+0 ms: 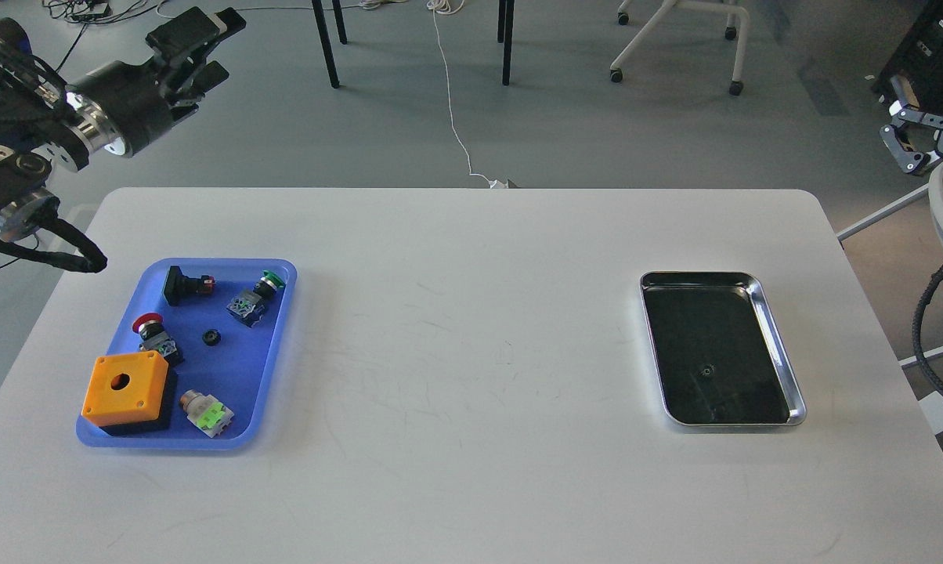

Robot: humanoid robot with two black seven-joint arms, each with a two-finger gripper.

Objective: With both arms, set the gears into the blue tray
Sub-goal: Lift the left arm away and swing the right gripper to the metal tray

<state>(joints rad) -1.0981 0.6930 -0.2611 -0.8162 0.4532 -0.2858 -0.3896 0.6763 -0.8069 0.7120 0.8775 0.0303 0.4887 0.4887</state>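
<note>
One small black gear (pixel 211 338) lies in the middle of the blue tray (pixel 276 345), on the table's left side. A second gear (pixel 706 372) sits on the dark floor of the steel tray (pixel 785 368) at the right. My left gripper (pixel 222 48) hangs high at the far left, well behind the blue tray and off the table; its fingers are spread with nothing between them. My right gripper (pixel 914 145) shows small and grey at the right edge, off the table, and I cannot make out how its fingers stand.
The blue tray also holds an orange box (pixel 124 389), a black switch with a red tip (pixel 186 283), a red mushroom button (pixel 152 330), a green button (pixel 256 296) and a green-white part (pixel 207 413). Chair and table legs stand on the floor behind the white table (pixel 471 313).
</note>
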